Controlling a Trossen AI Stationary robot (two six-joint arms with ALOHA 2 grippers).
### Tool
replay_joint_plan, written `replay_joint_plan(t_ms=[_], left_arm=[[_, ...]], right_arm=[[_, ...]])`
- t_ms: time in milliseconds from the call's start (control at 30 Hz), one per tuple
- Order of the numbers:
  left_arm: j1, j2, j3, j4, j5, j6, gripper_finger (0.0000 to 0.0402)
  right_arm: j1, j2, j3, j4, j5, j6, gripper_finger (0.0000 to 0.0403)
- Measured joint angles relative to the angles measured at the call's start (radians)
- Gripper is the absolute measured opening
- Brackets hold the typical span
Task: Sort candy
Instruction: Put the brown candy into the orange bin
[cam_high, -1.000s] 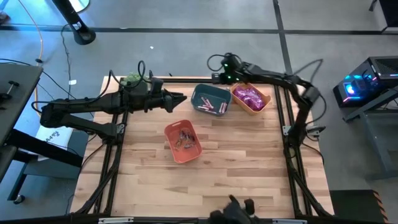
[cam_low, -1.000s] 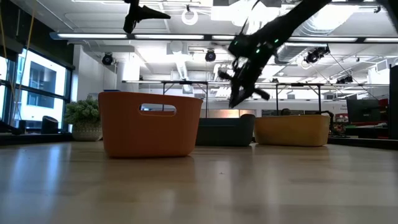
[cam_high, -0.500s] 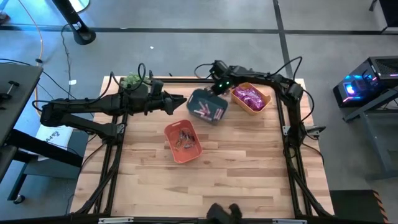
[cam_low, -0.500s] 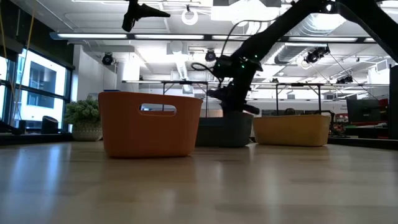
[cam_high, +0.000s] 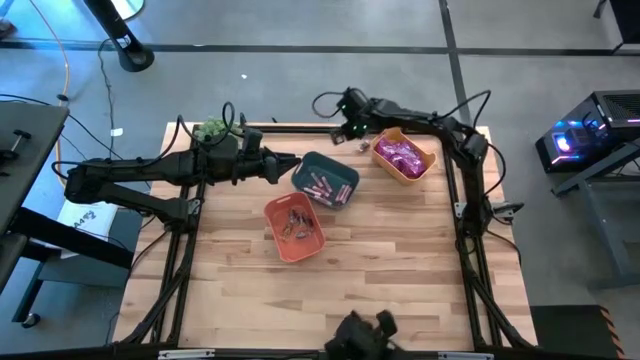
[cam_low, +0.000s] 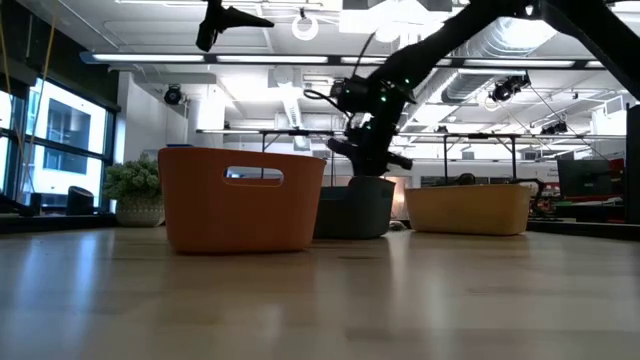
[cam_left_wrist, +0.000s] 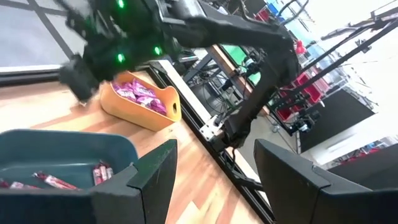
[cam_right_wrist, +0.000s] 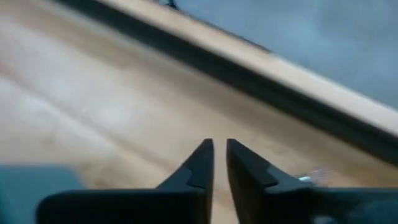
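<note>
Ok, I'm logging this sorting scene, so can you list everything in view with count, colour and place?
Teal bin: one, table centre-back, holding slim pink stick candy, several.
Yellow bin: one, back right, holding shiny magenta packets, many.
Orange bin: one, table centre, holding small dark brownish candy, several.
Plant ball: one, green, back left corner.
Table: one, light wood.
Left tool: dark, open, high above the table, left of the teal bin.
Right tool: dark, nearly shut, empty, near the back edge.

The teal bin (cam_low: 352, 207) sits just behind the orange bin (cam_low: 242, 199), its candy plainly seen.
</note>
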Motion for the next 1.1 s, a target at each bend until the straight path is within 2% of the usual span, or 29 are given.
replay_joint_plan(t_ms=[167,300,400,667,833,1100], left_arm=[[-0.003,0.000,0.000,0.000,0.002,-0.019,0.0209],[-0.003,0.000,0.000,0.000,0.002,-0.018,0.0209],[-0.003,0.000,0.000,0.000,0.000,-0.018,0.0209],[-0.003,0.000,0.000,0.000,-0.001,-0.018,0.0209],[-0.003,0.000,0.000,-0.003,-0.001,-0.017,0.0209],[-0.003,0.000,0.000,-0.004,-0.001,-0.009,0.0209]], right_arm=[[-0.082,0.000,0.000,-0.001,-0.035,-0.031,0.0103],[-0.104,0.000,0.000,-0.057,-0.054,-0.093,0.0164],[-0.112,0.018,0.000,-0.114,-0.068,-0.133,0.0192],[-0.111,0.047,-0.002,-0.183,-0.031,-0.159,0.0201],[-0.113,0.060,-0.002,-0.269,-0.076,-0.190,0.0201],[-0.095,0.073,-0.002,-0.187,-0.040,-0.146,0.0201]])
